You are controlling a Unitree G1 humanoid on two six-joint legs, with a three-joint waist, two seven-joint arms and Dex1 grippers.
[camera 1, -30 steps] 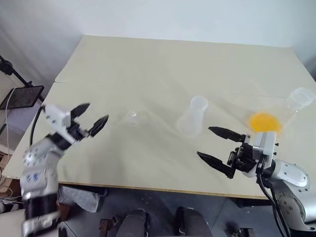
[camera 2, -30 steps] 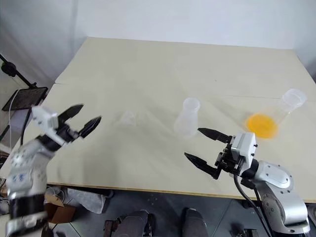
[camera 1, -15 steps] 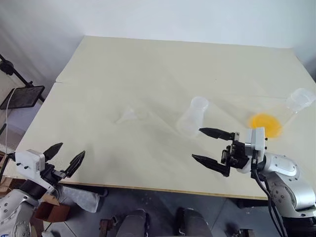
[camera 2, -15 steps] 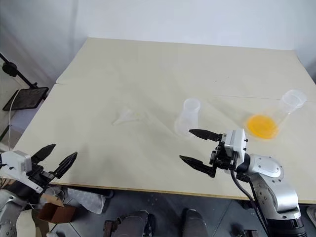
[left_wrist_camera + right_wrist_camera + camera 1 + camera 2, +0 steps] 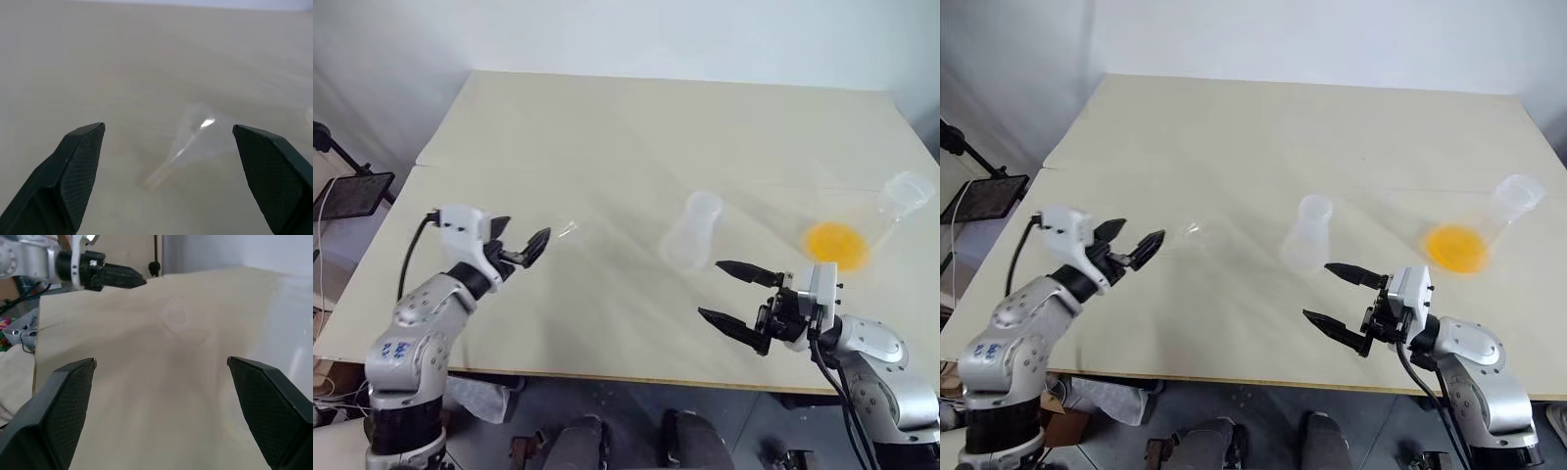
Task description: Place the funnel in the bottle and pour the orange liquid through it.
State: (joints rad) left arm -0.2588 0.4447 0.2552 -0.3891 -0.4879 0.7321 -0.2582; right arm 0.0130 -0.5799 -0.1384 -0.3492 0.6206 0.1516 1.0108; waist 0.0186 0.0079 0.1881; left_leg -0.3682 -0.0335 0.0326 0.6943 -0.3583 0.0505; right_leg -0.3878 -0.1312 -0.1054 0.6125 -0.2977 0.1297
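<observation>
left gripper [image 5: 521, 246] over the table's [image 5: 607, 127] left part, some way above the surface, pointing toward the funnel [image 5: 193, 139]. its jaws stand wide apart with nothing between them. in the left wrist view the black fingertips [image 5: 80, 161] flank the funnel, which lies a little ahead of them and untouched.

funnel on its side on the table, just beyond the left gripper's tips, stem toward the gripper and flared rim away. very faint, a small glint on the rim.

bottle [image 5: 690, 230] near the table's middle, clear, apparently empty, well apart from the funnel. whether it stands or lies on its side, cannot tell.

right gripper [image 5: 729, 294] near the front edge, ahead of and below the bottle in the head views, pointing left. jaws spread wide, empty, not touching the bottle. its wrist view looks across the bare tabletop to the left gripper on the far side, with the funnel's round rim faint on the table near it.

flask [image 5: 871, 220] at the far right, standing upright. orange liquid [image 5: 836, 243] pooled as a round patch in its wide base. well apart from both grippers.
</observation>
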